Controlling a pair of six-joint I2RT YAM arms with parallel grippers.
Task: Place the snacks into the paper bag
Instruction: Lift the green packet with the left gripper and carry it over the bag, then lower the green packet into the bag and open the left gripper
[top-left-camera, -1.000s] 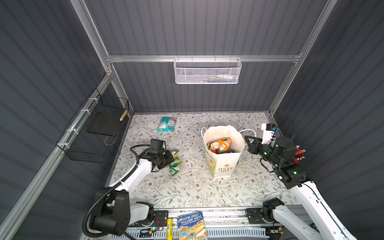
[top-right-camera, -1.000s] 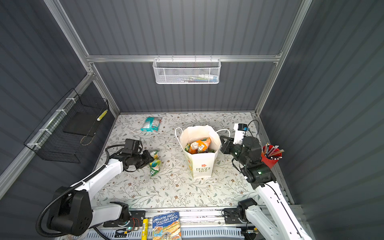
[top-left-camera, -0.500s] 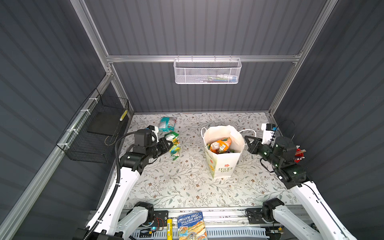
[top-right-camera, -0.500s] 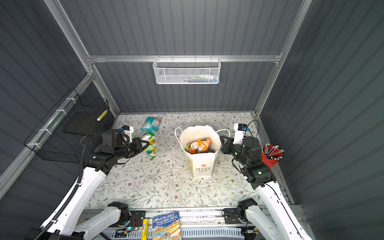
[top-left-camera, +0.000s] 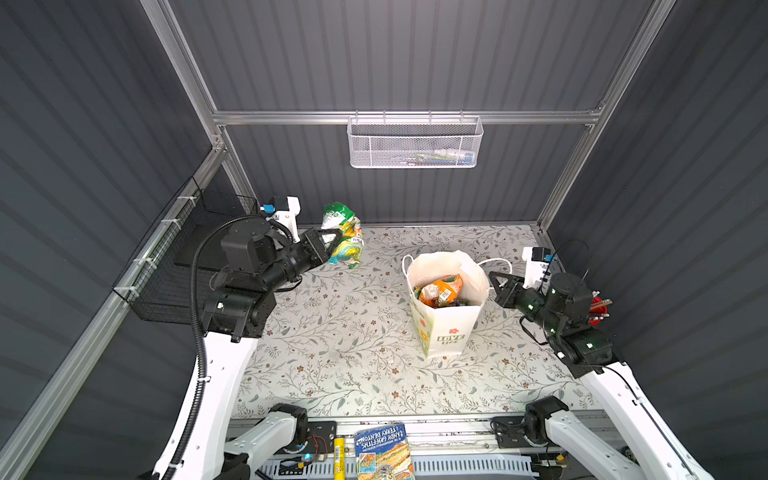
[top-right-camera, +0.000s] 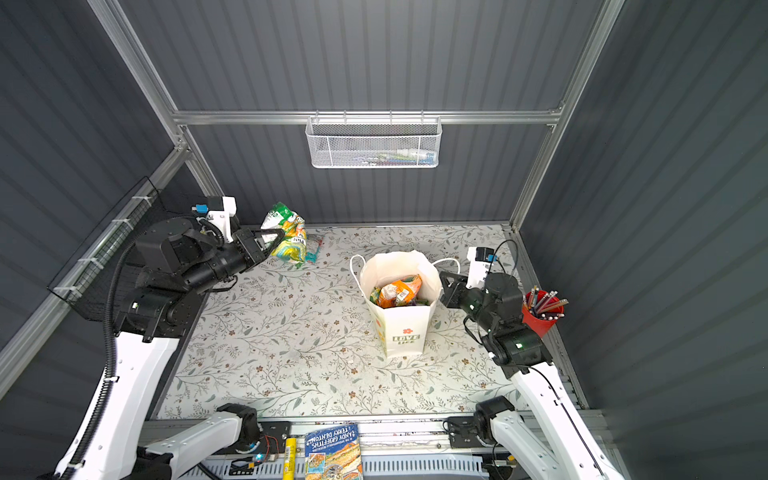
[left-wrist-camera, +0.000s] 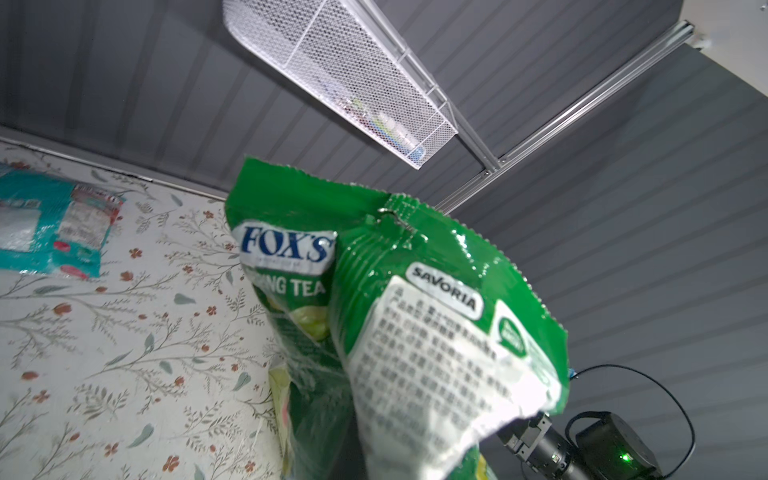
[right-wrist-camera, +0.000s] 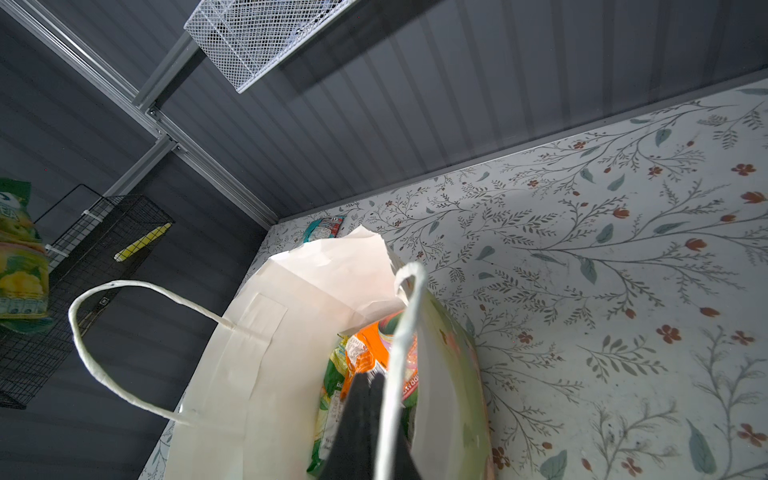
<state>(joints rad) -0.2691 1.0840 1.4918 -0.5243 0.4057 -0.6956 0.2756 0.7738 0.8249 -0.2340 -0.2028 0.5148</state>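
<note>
A green FOX'S packet (top-left-camera: 343, 232) (top-right-camera: 286, 232) hangs in the air over the left of the table, and my left gripper (top-left-camera: 332, 240) (top-right-camera: 276, 239) is shut on it. In the left wrist view this packet (left-wrist-camera: 374, 291) hides the fingers. A teal-white packet (top-right-camera: 314, 245) (left-wrist-camera: 45, 228) lies flat on the table behind it. The white paper bag (top-left-camera: 446, 332) (top-right-camera: 401, 332) stands upright right of centre, with orange and green snacks (top-left-camera: 440, 289) (right-wrist-camera: 365, 349) inside. My right gripper (top-left-camera: 494, 277) (right-wrist-camera: 368, 380) is shut at the bag's right rim, beside a cord handle (right-wrist-camera: 399, 353).
A red cup of pens (top-right-camera: 540, 311) stands at the table's right edge behind my right arm. A black wire basket (top-left-camera: 183, 257) hangs on the left wall and a white mesh basket (top-left-camera: 415, 143) on the back wall. A blue-covered book (top-left-camera: 384, 453) lies on the front rail.
My left arm has lifted the green packet off the table and carried it almost straight up. The right arm and the bag have not moved.
</note>
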